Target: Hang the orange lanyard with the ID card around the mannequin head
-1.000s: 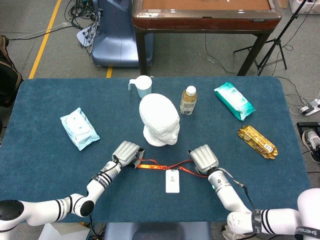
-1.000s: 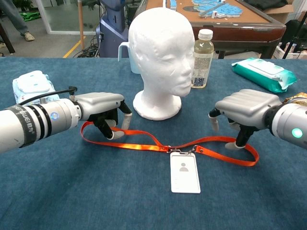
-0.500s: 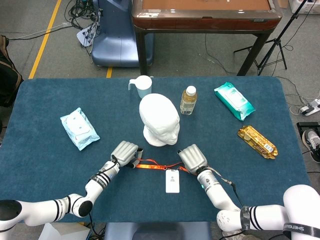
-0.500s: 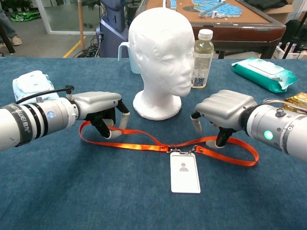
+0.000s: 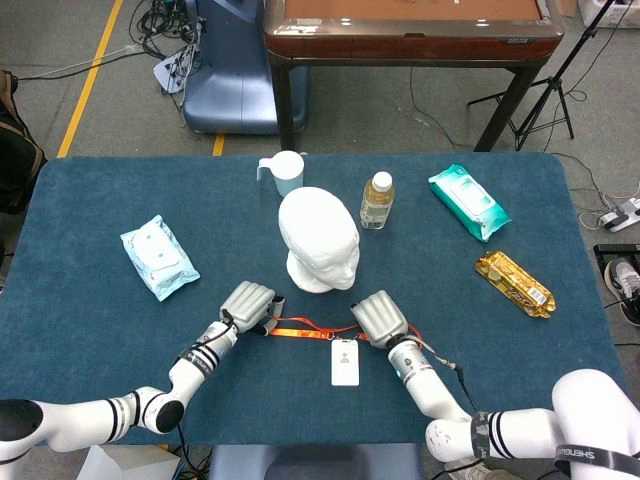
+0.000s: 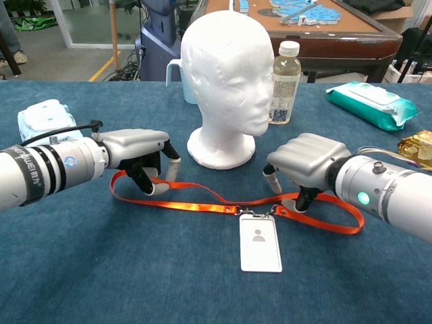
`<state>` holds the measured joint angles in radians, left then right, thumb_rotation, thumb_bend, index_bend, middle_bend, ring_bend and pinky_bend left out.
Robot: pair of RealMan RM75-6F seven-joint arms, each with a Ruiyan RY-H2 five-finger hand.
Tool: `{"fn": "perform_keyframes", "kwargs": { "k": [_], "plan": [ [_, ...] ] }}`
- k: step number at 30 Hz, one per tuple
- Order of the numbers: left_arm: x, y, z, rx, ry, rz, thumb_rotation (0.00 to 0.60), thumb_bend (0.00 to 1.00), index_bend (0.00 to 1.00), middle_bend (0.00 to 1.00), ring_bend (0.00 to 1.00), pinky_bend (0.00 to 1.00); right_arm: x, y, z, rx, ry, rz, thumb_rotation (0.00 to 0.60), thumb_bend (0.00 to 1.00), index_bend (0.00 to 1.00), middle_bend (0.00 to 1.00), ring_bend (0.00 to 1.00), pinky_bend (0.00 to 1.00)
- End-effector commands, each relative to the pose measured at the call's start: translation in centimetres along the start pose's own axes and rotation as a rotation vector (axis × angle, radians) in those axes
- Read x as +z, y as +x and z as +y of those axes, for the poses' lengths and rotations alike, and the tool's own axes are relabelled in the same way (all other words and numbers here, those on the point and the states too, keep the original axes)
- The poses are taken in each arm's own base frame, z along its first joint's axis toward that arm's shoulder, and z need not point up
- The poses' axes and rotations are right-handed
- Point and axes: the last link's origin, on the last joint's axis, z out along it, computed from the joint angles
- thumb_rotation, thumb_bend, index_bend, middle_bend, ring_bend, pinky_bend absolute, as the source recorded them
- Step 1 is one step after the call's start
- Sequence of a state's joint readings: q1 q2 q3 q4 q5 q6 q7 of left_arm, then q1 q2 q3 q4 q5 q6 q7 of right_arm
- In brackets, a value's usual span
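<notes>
Change: the right hand (image 6: 307, 156) has slid leftward along the strap, from the frame's right toward its centre; the left hand (image 6: 138, 147) has barely moved.
Left hand: fingers (image 6: 144, 181) curled down inside the strap's left loop, tips at the worktop (image 6: 101, 270); whether they actually clasp the strap cannot be told.
Right hand: knuckles up, fingers bent down over the strap just right of the card clip; a grasp cannot be confirmed.
Orange lanyard (image 6: 189, 202): lies flat on the blue worktop, lower centre of both views, in front of the mannequin head (image 6: 226, 74).
ID card (image 6: 260, 243): white, face up, below the clip; a grey person icon, no readable text.
Mannequin head: upright at centre, white, apart from the strap.
Writing: "SHENDO…" partly legible on the right arm's band (image 5: 600, 458), lower right in the head view.
Around: bottle (image 6: 284, 74) and cup (image 5: 285, 171) behind the head; wipes packs at left (image 5: 158, 256) and upper right (image 5: 468, 201); gold packet (image 5: 513, 284) at right.
</notes>
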<state>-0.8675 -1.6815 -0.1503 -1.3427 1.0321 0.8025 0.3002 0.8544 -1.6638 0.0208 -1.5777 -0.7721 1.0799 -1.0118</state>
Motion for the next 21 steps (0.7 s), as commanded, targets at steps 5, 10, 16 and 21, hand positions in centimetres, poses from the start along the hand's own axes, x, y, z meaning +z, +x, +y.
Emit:
{"fn": "perform_keyframes", "kwargs": {
  "k": [5,10,16,21],
  "plan": [
    [0.0,-0.03,-0.08,0.002,0.001,-0.002,0.6,0.44,0.59,1.0,0.94,0.89,0.05,-0.07,-0.18,0.007,0.003,0.01,0.6,0.39,0.47,1.0,1.0,1.0],
    [0.06,-0.05,-0.09,-0.001,0.001,-0.005,0.6,0.44,0.59,1.0,0.94,0.89,0.14,-0.08,-0.36,0.014,0.008,0.024,0.6,0.39,0.5,1.0,1.0,1.0],
    [0.12,-0.04,-0.12,-0.003,0.001,-0.005,0.6,0.44,0.59,1.0,0.94,0.89,0.23,-0.23,-0.28,0.018,0.004,0.028,0.6,0.39,0.54,1.0,1.0,1.0],
    [0.12,0.0,-0.28,0.0,0.003,-0.004,0.6,0.44,0.59,1.0,0.94,0.89,0.35,-0.31,-0.35,0.01,0.001,0.031,0.6,0.39,0.56,1.0,1.0,1.0]
  ]
}}
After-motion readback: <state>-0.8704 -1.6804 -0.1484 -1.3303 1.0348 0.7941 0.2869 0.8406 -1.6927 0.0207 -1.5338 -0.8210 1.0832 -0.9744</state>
